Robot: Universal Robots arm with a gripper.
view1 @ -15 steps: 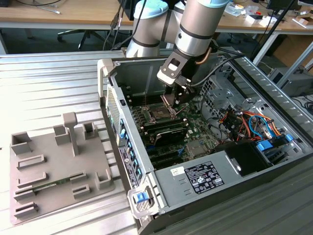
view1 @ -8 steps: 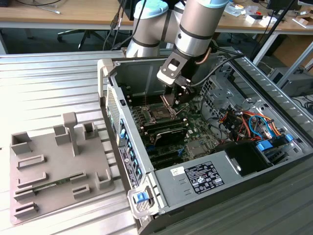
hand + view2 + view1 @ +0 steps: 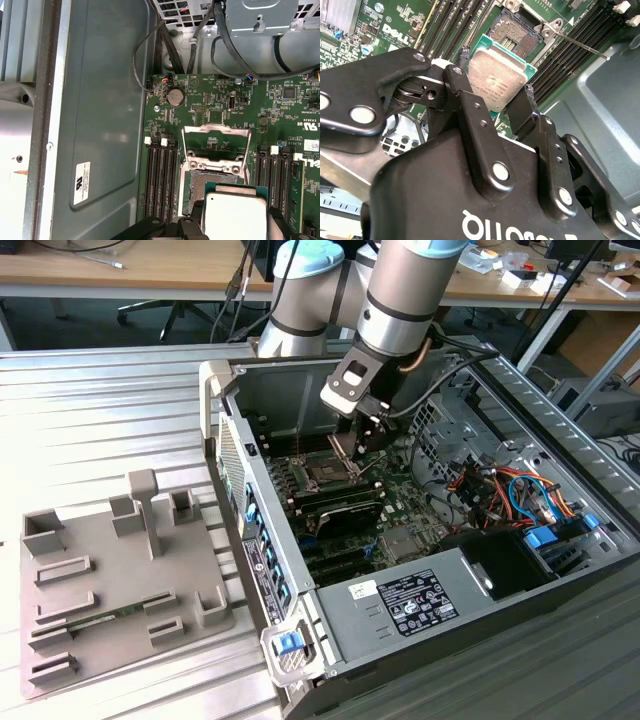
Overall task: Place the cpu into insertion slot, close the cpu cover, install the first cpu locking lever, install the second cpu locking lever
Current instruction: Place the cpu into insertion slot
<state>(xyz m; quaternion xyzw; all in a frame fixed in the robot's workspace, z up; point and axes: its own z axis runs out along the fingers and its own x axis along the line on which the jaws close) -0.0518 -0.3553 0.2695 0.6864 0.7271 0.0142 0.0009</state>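
Gripper [image 3: 491, 84] clamps the cpu [image 3: 497, 77] over the socket [image 3: 517, 22] (cpu cover [image 3: 217, 129] open)

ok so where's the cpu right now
In both wrist views the cpu is held in the end effector, above the motherboard and right by the open socket.

This is a robotics lab or engineering workshop. An industrial robot arm [image 3: 400, 300] reaches into an open desktop computer case [image 3: 258, 540] lying on its side, its green motherboard [image 3: 210, 100] exposed. The case rests on a ribbed metal workbench [image 3: 90, 420], beside a grey fixture plate [image 3: 100, 640] with moulded part holders. Along the far edge stand long wooden desks [image 3: 150, 270] strewn with cables and small parts, with an office chair base [image 3: 160, 310] beneath them.
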